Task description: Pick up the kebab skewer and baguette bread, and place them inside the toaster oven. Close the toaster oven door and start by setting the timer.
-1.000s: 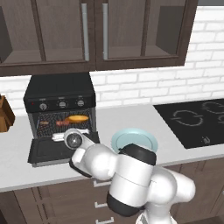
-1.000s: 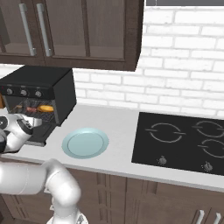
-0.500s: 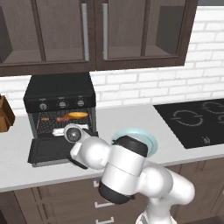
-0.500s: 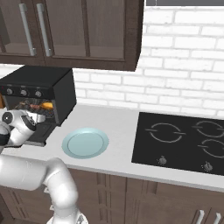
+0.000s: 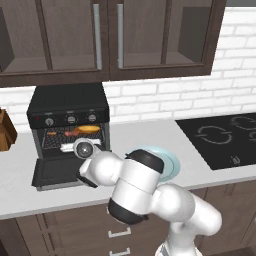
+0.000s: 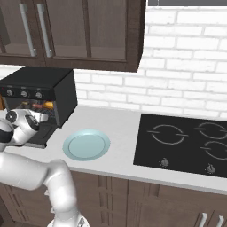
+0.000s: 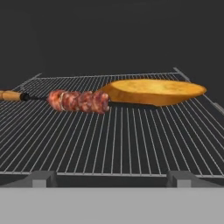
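A pale counter (image 5: 20, 200) is running under dark wood cabinets (image 5: 107, 37) and a white brick wall, with a black cooktop (image 6: 186, 142) lying off to the right. The hand (image 5: 84, 148) is pushing the rack into the toaster oven by its front edge, above the lowered toaster oven door (image 5: 57, 173), with its jaws standing wide and gripping nothing.

Looking along the hand into the cavity, the wire rack (image 7: 113, 140) is carrying both foods: the kebab skewer (image 7: 78, 101) is lying across the left of the rack, and the baguette bread (image 7: 153, 91) is resting just beside it to the right, its near end meeting the skewer's tip. From the left base view the same pair is showing as an orange streak (image 5: 80, 130) behind the hand. Outward from the oven, the pale blue plate (image 6: 86, 145) is sitting bare on the counter.

The door is likely the next concern. With the hand so close above it, a lift from the wrong side could be jamming the wrist against the oven frame, or the spread fingers could be slipping off the thin edge bar so the panel drops back. A swing too deep could also be nudging the rack and shifting the food.
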Motion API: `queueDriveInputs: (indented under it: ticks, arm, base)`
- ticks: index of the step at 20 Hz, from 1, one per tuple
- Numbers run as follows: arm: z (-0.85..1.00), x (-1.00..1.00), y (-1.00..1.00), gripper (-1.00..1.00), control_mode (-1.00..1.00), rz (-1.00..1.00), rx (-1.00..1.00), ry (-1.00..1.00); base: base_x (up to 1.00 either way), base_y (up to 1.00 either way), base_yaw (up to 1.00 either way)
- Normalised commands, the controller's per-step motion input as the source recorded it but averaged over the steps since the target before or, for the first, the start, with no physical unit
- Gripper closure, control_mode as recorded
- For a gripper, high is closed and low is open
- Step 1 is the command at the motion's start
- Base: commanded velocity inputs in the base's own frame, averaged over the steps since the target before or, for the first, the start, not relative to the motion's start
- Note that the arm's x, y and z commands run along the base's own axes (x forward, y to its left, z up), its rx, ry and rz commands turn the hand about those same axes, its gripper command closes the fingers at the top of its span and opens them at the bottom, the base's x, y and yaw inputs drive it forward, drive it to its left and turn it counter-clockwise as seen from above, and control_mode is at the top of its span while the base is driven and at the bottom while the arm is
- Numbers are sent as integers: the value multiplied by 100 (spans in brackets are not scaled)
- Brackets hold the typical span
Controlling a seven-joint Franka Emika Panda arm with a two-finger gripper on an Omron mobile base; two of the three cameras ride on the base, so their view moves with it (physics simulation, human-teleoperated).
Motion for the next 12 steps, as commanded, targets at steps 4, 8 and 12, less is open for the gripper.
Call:
queueDriveInputs:
  ticks: [4, 8, 12]
  arm:
    - [0, 13, 0, -100, -100, 0, 0, 0]
    - [0, 12, 0, -100, -100, 0, 0, 0]
    - [0, 11, 0, -100, -100, 0, 0, 0]
  base:
    - [0, 0, 0]
    - [0, 0, 0]
    - [0, 0, 0]
